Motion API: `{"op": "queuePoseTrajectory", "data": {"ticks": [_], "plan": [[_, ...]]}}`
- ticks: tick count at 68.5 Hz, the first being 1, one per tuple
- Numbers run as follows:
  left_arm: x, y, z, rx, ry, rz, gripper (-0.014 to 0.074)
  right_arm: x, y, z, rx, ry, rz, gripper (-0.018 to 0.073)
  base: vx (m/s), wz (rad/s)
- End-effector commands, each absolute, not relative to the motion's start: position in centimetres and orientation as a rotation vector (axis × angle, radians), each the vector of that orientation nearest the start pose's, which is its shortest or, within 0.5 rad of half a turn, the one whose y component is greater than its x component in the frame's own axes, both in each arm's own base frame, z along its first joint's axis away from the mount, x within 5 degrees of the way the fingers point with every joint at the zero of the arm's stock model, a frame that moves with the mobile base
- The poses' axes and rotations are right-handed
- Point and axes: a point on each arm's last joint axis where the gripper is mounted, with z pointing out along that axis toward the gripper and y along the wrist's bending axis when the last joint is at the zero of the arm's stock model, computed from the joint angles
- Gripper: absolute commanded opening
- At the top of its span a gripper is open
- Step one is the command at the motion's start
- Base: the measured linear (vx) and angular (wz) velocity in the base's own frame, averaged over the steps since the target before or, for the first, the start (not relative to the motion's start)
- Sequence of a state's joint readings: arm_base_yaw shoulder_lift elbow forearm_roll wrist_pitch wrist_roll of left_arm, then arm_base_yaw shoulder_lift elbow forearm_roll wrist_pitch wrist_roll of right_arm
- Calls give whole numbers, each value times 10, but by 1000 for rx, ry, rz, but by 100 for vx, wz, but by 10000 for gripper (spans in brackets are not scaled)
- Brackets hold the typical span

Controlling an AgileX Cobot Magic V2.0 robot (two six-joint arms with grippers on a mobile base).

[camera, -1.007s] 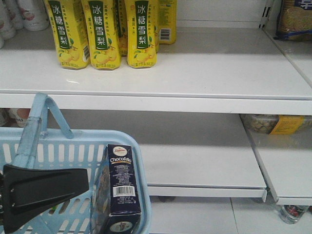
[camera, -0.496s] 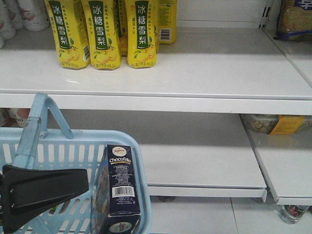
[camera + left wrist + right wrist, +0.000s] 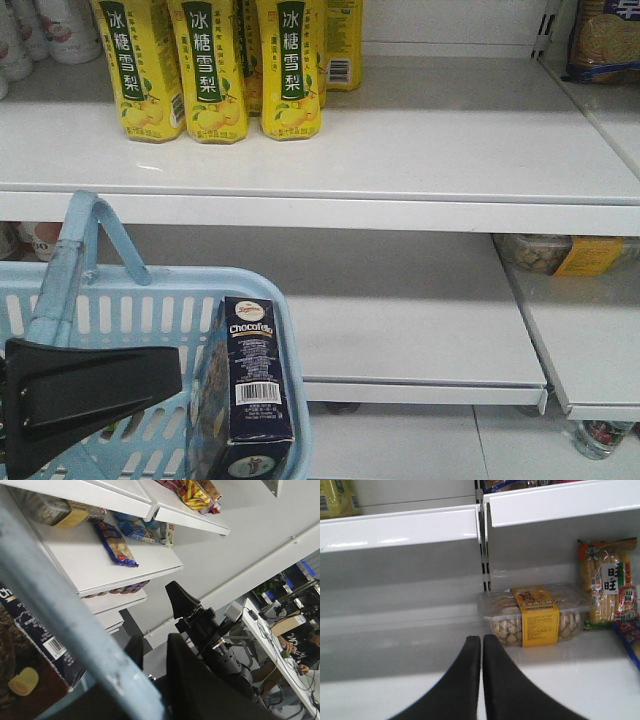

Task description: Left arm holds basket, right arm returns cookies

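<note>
Left gripper (image 3: 95, 395) low left in my front view, clenched on basket (image 3: 140, 315) at handle (image 3: 70, 250). Chocofello cookie box (image 3: 255, 385) standing on end inside basket, at its right end. Yellow pear-drink bottles (image 3: 210, 70) on upper shelf (image 3: 450, 150), far left. Right gripper (image 3: 481, 640) pressed closed, nothing between its tips that I see, above lower shelf; clear snack tub (image 3: 535, 615) just beyond, to right.

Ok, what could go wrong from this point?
1. The cookie box stands tall against the side wall of the basket, so a finger may not fit on that side and could tip it.
2. The right gripper is shut and faces the shelf; it must open before reaching in.
3. The clear snack tub ahead of it could get bumped during placement.
</note>
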State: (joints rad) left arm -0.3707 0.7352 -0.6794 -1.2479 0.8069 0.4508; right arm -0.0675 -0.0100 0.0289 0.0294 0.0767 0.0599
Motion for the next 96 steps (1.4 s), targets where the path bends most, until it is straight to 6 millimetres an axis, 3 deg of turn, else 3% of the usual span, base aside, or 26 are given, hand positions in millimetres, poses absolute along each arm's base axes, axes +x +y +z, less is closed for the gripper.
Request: {"op": "queuePoseTrajectory", "data": {"ticks": [1,7,18,25,37,51,59,63,76,79,96], "plan": [[98,-105,368,241,1919,-1448,-6,54,-4,216,109,1414,6,-6,0,0],[98,-105,368,241,1919,-1448,-6,49,-4,241,103,1350,5,-3,0,0],[98,-105,368,241,1919,-1448,-6,44,-3,307,76,1334,-26,-3,0,0],[98,-105,368,241,1919,-1448,-6,52,-4,347,77,1454,-40,-3,0,0],[98,-105,368,241,1919,-1448,-6,71,-7,389,84,1670,-66,-3,0,0],[98,-105,368,241,1919,-1448,-6,86,-9,399,85,1741,-79,16,0,0],[98,-105,368,241,1919,-1448,-6,86,-9,399,85,1742,-79,115,0,0],[98,-105,368,241,1919,-1448,-6,86,-9,399,86,1744,-79,205,0,0],[98,-105,368,241,1919,-1448,-6,85,-11,396,79,1779,-110,662,0,0],[98,-105,368,241,1919,-1448,-6,85,-11,395,76,1780,-120,734,0,0],[98,-105,368,241,1919,-1448,-6,85,-10,397,86,1759,-101,704,0,0]]}}
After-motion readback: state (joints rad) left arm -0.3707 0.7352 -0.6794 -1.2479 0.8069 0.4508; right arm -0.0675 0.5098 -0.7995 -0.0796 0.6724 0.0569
